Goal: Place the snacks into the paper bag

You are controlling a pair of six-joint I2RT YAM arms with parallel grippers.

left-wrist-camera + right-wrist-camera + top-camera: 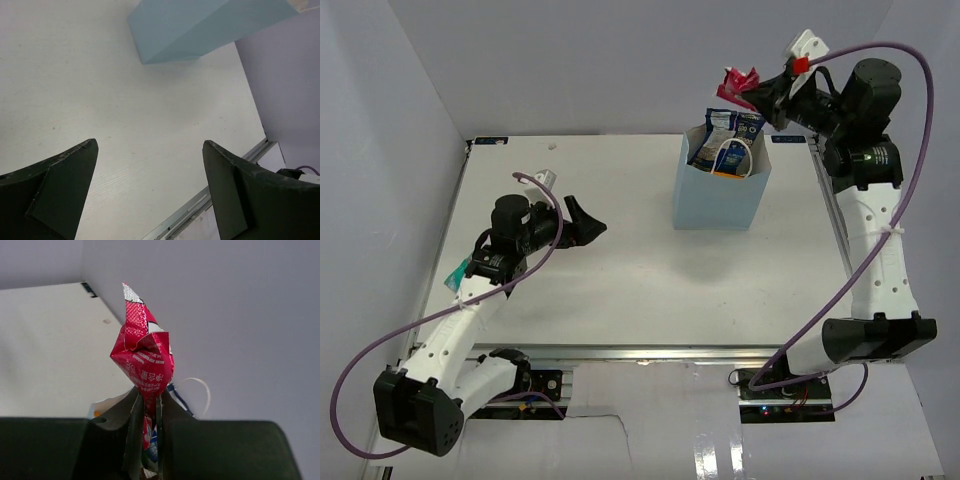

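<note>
My right fingers [129, 415] are clamped on a crumpled red packet [143, 360] held above the packet-filled paper bag [720, 200], while my left fingers [60, 175] stand wide apart over the table [620, 280].

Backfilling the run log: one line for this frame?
left claw: open, empty, over table | right claw: shut on red packet, above paper bag | bag: other packets inside
</note>
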